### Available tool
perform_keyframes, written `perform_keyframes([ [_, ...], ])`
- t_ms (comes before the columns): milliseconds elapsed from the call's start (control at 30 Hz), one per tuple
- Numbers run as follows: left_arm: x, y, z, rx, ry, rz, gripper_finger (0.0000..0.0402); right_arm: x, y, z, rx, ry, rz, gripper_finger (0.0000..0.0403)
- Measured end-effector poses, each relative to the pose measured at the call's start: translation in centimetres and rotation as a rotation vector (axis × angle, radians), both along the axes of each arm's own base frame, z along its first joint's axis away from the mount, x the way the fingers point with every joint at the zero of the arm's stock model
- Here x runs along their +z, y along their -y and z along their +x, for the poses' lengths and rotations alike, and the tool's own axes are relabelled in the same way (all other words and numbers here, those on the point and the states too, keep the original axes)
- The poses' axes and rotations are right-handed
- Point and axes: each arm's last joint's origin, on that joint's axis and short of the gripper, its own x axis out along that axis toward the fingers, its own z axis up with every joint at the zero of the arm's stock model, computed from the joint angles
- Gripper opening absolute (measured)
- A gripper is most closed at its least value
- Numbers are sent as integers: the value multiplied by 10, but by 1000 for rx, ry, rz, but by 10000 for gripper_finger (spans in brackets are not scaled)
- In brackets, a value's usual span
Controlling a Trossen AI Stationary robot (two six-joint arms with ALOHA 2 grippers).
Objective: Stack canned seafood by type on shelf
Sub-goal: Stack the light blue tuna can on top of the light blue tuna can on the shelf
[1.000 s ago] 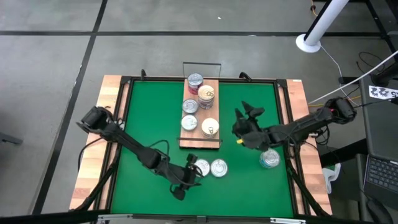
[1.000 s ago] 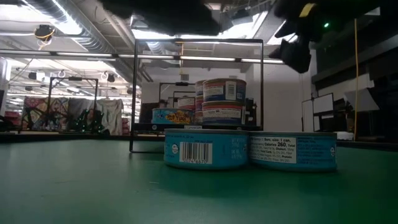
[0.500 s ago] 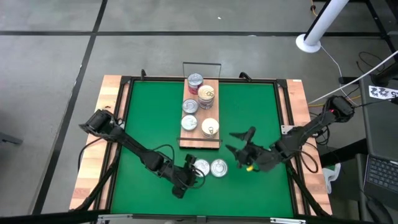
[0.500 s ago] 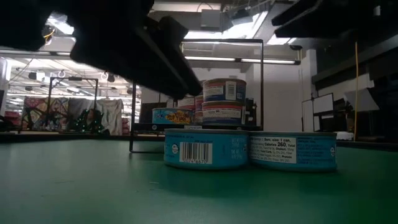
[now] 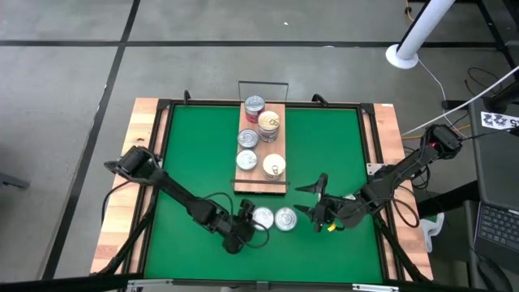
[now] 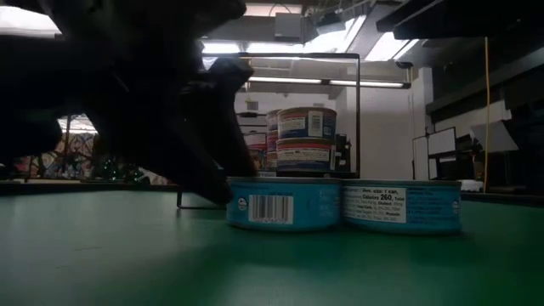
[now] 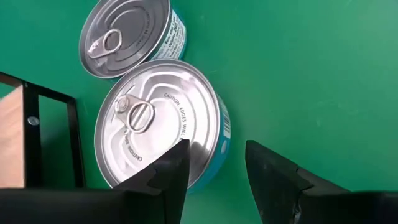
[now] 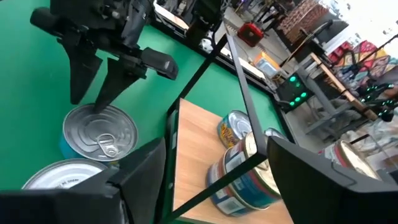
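left pincer [image 7: 214, 165] open, straddling tin's rim

Two tuna tins [image 5: 263, 217] [image 5: 285, 219] sit side by side, touching, on the mat [image 5: 186, 154] just off the shelf's [image 5: 276, 148] near end; more tins stand along the shelf.

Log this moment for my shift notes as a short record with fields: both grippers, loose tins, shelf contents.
left gripper: open, one finger over the nearer of two round silver-topped blue-labelled tins on the green mat
right gripper: open, just right of the other tin
loose tins: two, side by side, touching
shelf, light-brown wooden board: five tin tops seen from above, some stacked
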Motion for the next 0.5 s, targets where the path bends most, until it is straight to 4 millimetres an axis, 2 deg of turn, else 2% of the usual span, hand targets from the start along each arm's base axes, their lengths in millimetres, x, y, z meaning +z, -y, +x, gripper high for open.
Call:
perform_keyframes([
  [200, -4, -1, 1, 3, 7, 56, 147, 0, -1, 0, 16, -5, 24, 280],
  [500, -4, -4, 2, -32, 9, 161, 67, -1, -1, 0, 33, -9, 32, 280],
])
